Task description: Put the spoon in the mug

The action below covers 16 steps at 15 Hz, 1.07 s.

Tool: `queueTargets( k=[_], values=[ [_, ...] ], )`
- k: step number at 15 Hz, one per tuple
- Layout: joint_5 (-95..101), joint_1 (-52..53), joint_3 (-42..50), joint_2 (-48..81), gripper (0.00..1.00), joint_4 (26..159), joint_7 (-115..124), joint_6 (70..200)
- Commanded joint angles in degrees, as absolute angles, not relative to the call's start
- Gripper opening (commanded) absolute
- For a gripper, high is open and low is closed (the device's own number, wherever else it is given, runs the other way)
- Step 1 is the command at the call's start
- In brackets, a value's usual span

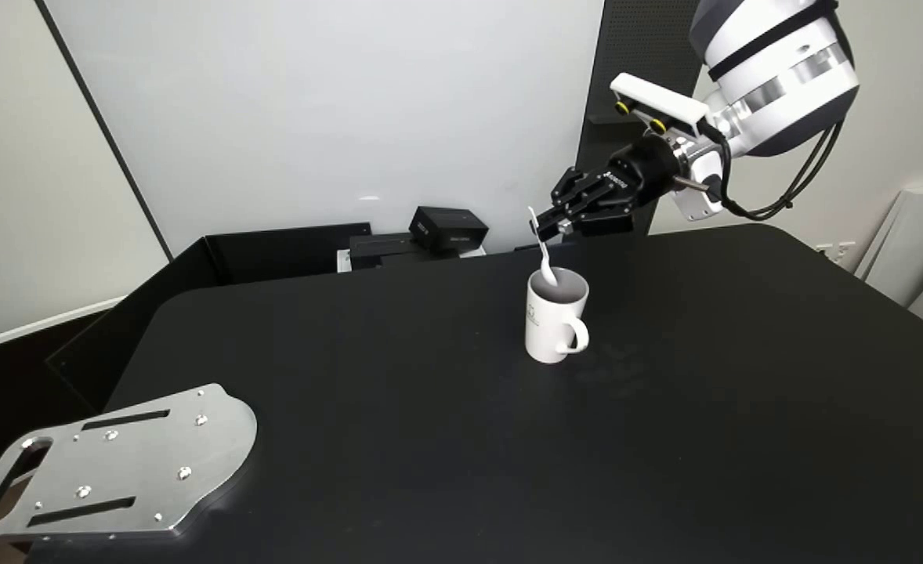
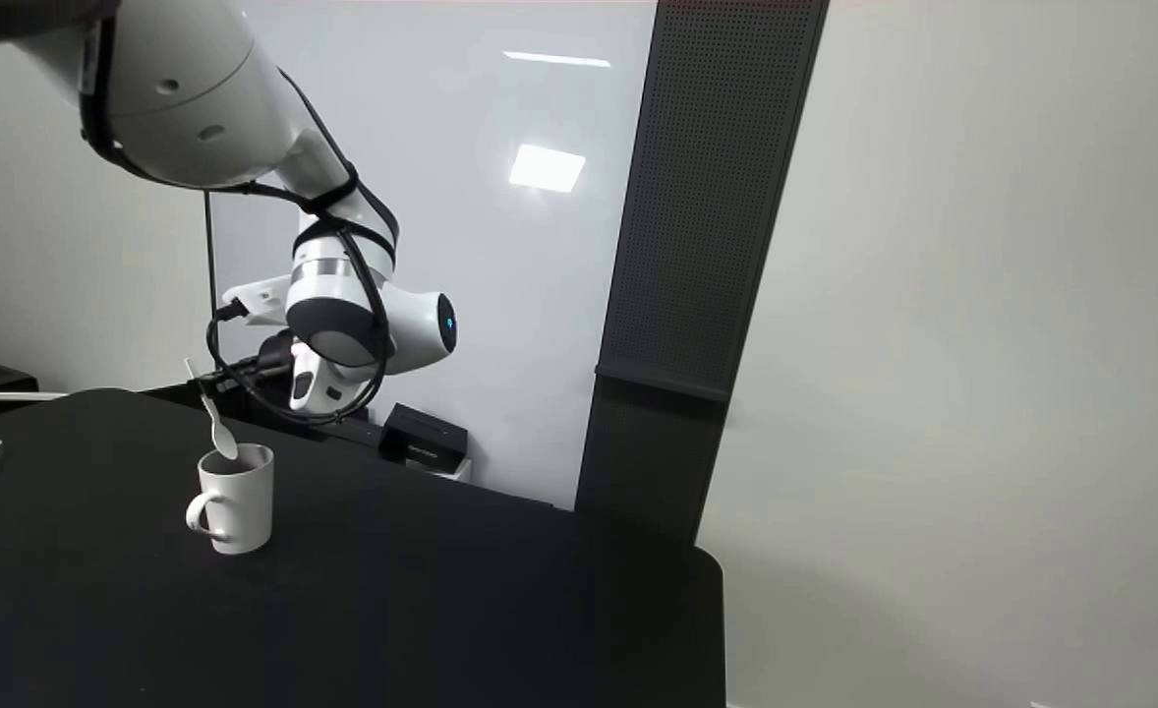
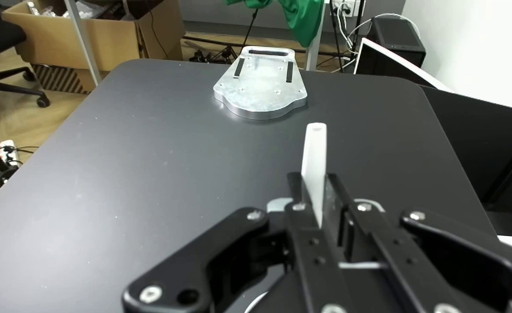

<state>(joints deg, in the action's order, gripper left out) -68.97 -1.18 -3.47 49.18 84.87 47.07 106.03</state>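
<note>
The white spoon hangs bowl down, tilted, with its handle between the fingers of my gripper. The gripper is shut on the handle, whose end sticks up past the fingertips. The spoon's bowl is at the mouth of the white mug; it also shows there in an exterior view. I cannot tell whether the bowl touches the rim. The mug stands upright on the black table, its handle out to one side. In the wrist view the gripper hides most of the mug.
A silver metal plate lies at the table's far end from the arm; it also shows in the wrist view. Black boxes stand behind the table's back edge, by a white wall panel. The black table has rounded corners.
</note>
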Motion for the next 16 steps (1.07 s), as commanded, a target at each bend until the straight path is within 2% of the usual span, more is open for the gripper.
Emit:
queueTargets(
  k=[1,10,11,13,16],
  values=[
    [-70.4,-1.2,-3.3,51.8,0.04,81.9,47.0,104.5],
    [-70.8,-0.6,-3.3,55.3,0.04,79.9,47.9,105.1],
    [-70.7,-0.5,-3.3,55.5,0.39,79.7,48.1,105.2],
    [-70.5,0.0,-3.2,55.3,0.47,79.2,48.4,105.7],
    [-69.9,0.9,-2.9,53.9,0.67,78.6,48.9,106.5]
  ],
)
